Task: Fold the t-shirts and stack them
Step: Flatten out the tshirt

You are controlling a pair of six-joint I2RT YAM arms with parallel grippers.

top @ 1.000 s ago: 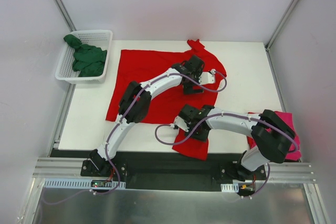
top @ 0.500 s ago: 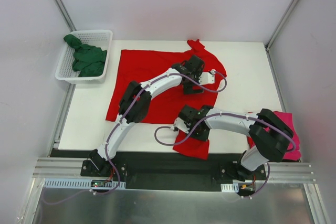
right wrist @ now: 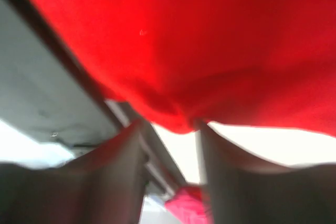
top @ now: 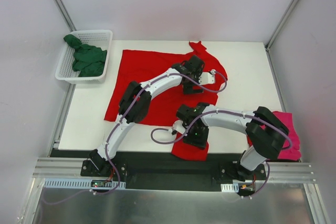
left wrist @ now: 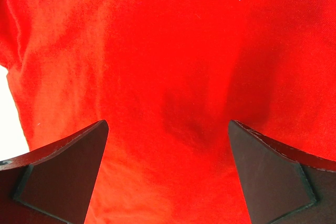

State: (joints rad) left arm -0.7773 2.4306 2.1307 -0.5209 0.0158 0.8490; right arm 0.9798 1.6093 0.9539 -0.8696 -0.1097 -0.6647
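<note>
Nearest the bases, the right gripper (top: 195,136) is working at the near corner of the red t-shirt (top: 152,66), where the cloth is reaching the near edge of the table (top: 241,77). In the right wrist view a lobe of red hem is lying between its fingers (right wrist: 210,156), directly ahead of the jaws. The view is too blurred to tell whether they are pinching the hem or only bracketing it.

On the near right, the pink t-shirt (top: 291,141) is lying partly hidden behind the right arm.

Farther in, the left gripper (left wrist: 168,124) is hovering over the far right part of the red shirt with its jaws released and wide apart, nothing between them and flat cloth below.

The red shirt is stretching lengthwise from that near corner toward the far side, and is also spreading out to the left. The right arm is therefore the nearer one for lifting the near hem, and a fold would likely be carrying it away from the bases.

At the far left, the green t-shirt (top: 86,59) is sitting bunched in the white basket (top: 102,35).
</note>
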